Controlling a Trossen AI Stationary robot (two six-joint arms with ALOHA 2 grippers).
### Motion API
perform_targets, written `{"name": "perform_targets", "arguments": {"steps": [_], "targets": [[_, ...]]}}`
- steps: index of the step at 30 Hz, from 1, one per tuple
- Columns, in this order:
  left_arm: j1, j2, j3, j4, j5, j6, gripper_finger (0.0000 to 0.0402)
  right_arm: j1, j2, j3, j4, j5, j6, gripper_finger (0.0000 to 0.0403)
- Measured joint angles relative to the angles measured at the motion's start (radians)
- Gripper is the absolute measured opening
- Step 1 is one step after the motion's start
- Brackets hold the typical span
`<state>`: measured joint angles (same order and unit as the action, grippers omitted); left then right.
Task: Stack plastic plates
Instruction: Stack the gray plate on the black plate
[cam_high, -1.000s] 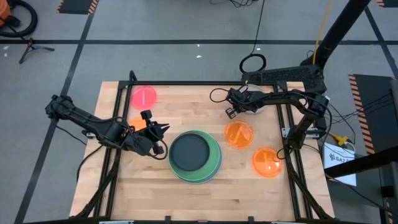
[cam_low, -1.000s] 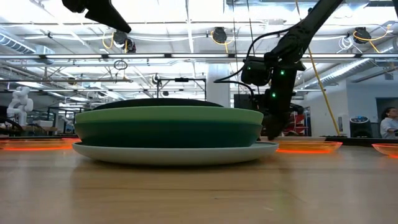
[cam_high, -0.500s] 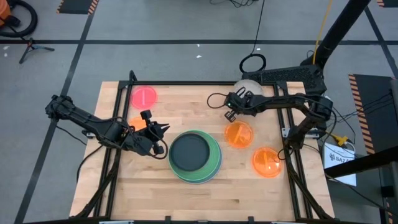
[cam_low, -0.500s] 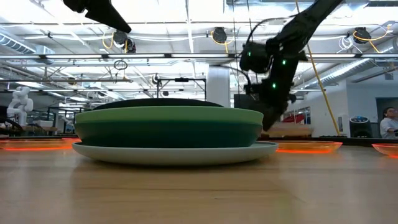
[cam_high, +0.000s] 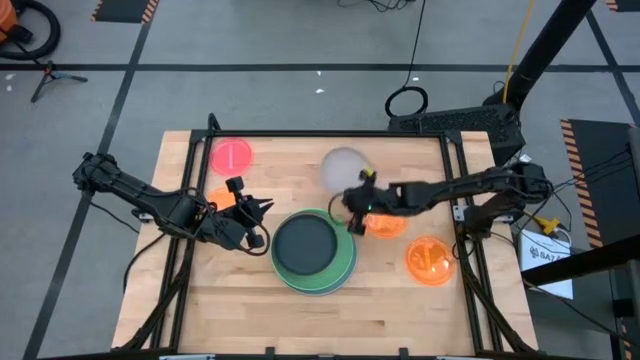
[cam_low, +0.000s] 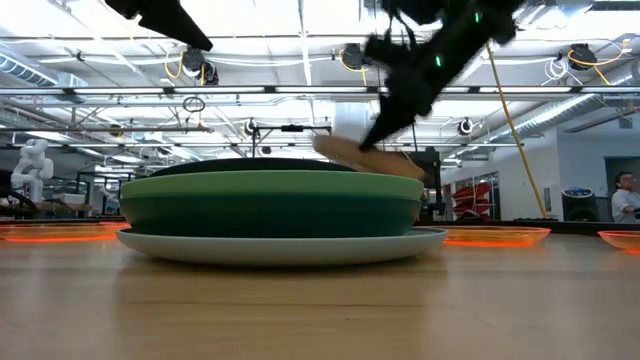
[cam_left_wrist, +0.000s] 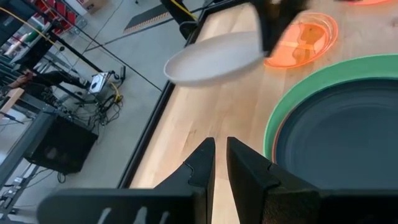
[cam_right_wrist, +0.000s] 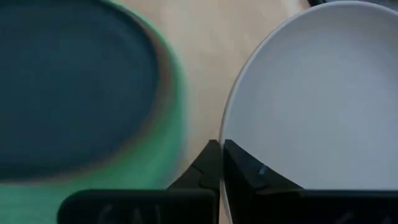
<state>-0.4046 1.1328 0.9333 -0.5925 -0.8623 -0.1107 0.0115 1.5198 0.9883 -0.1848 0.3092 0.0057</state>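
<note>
Now the right gripper (cam_high: 352, 203) pinches a grey-white plate (cam_high: 344, 167) by its rim.
It hangs tilted above the table, just beside the green plate stack (cam_high: 314, 250); left gripper (cam_high: 262, 222) waits beside the stack, fingers slightly apart.

1. A wooden table (cam_high: 250, 310) stood on a grey floor (cam_high: 250, 90) marked with dark tape lines.
2. A coiled cable (cam_high: 407, 101) lay on the floor beyond the table's far edge.
3. A white label (cam_high: 548, 254) sat on equipment at the right.
4. A person (cam_low: 626, 196) stood far off at the room's right.
</note>
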Motion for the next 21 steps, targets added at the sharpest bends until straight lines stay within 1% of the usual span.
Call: {"name": "perform_targets", "arguments": {"steps": [3,6,8,11,13,16,19,21], "targets": [[0.0,0.0,0.0,0.011,0.0,0.005,0.0049,0.082,0.044,0.097,-0.046,-0.001,-0.046,0.0001],[0.0,0.0,0.0,0.028,0.0,0.022,0.0049,0.137,0.118,0.22,-0.12,-0.004,-0.076,0.0001],[0.0,0.0,0.0,0.029,-0.001,0.023,0.0049,0.157,0.173,0.302,-0.198,-0.045,-0.08,0.0001],[0.0,0.0,0.0,0.029,-0.001,0.023,0.0049,0.181,0.254,0.402,-0.272,-0.161,-0.088,0.0],[0.0,0.0,0.0,0.028,0.0,0.023,0.0049,0.198,0.298,0.454,-0.313,-0.199,-0.099,0.0],[0.0,0.0,0.0,0.027,-0.001,0.024,0.0049,0.219,0.342,0.505,-0.346,-0.231,-0.104,0.0],[0.0,0.0,0.0,0.019,0.0,0.022,0.0049,0.234,0.365,0.524,-0.348,-0.263,-0.101,0.0],[0.0,0.0,0.0,0.02,0.0,0.022,0.0049,0.244,0.375,0.526,-0.347,-0.264,-0.101,0.0]]}}
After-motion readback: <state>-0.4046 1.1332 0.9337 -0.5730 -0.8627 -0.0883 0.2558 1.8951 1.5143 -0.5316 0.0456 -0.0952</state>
